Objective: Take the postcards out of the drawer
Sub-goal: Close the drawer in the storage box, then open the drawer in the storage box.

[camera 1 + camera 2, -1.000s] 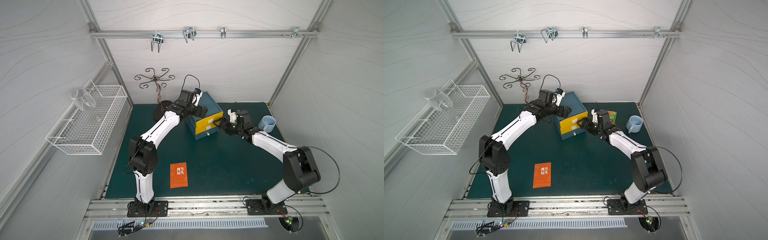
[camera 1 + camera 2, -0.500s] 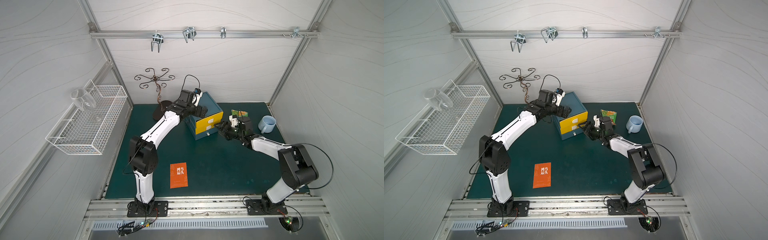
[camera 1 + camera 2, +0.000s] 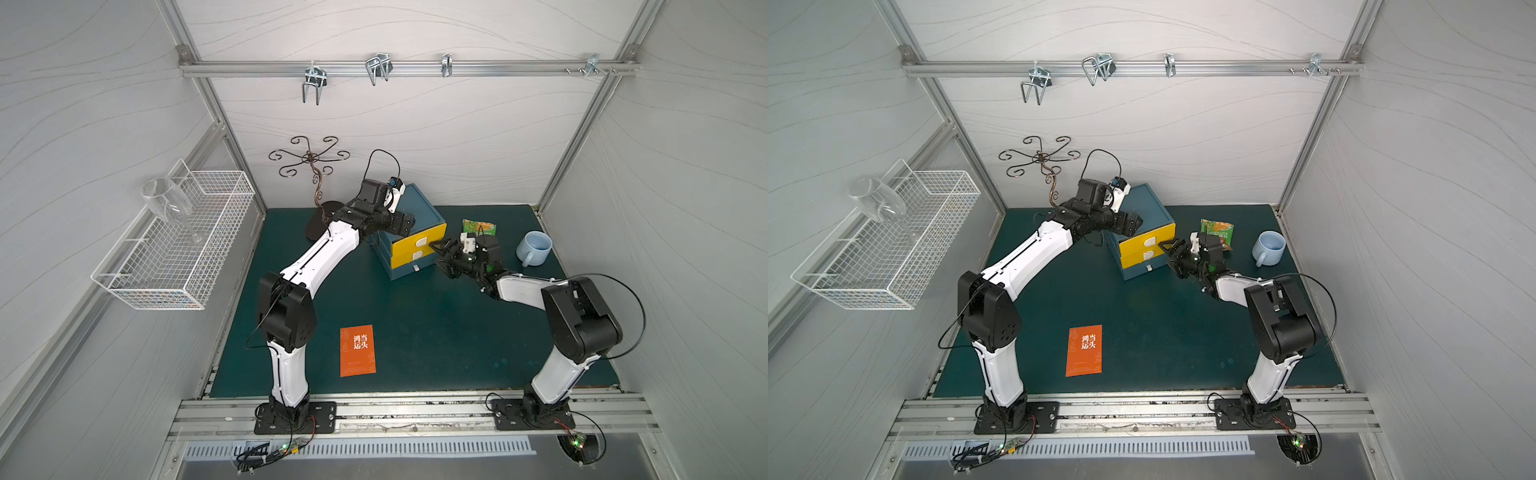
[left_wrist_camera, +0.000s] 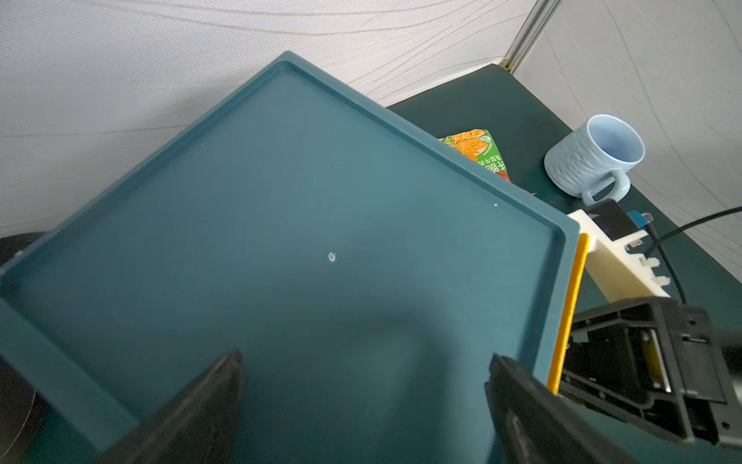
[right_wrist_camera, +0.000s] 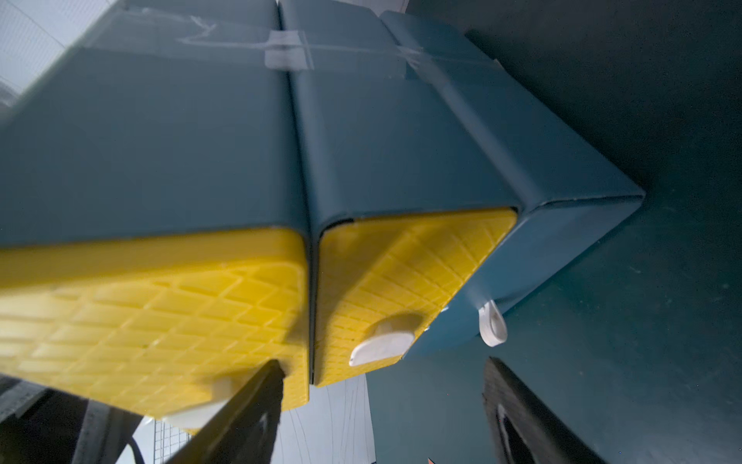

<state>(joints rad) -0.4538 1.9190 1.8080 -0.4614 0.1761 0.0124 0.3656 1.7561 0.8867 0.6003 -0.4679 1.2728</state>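
Reaching at the drawer fronts: right claw (image 3: pixel 439 254) sits close against the yellow faces of the blue drawer cabinet (image 3: pixel 417 206), jaws apart, nothing between them. Right wrist view: one finger (image 5: pixel 257 401) lies at the white handle of the upper yellow drawer (image 5: pixel 152 305). The other hangs free over the tabletop (image 3: pixel 436 332), beyond the lower yellow drawer (image 5: pixel 401 273). No grip yet.

Left claw (image 4: pixel 366 355) is spread wide and holds nothing, poised over the cabinet's top near its front rim. Contact with the top not resolvable. Judged role: bracing the cabinet against the coming pull.

Change against a second ago:
- Right arm has folded lower and the wrist has sunk toward the tabletop.
- Green snack packet (image 3: pixel 480 226), then partly hidden behind that wrist, now shows more fully near the back edge. Blue mug (image 3: pixel 534 248) stands beside it toward the right edge.
- Left arm and cabinet unmoved.

Meaning: approach looks finished. Closing on the handle and pulling should come next.

Postcards: one orange postcard (image 3: pixel 358 350) lies flat on the tabletop near the front edge, by the left arm's base, already out. No red ones visible, presumably inside a drawer. Both yellow drawers look shut or nearly so, so most of the task remains
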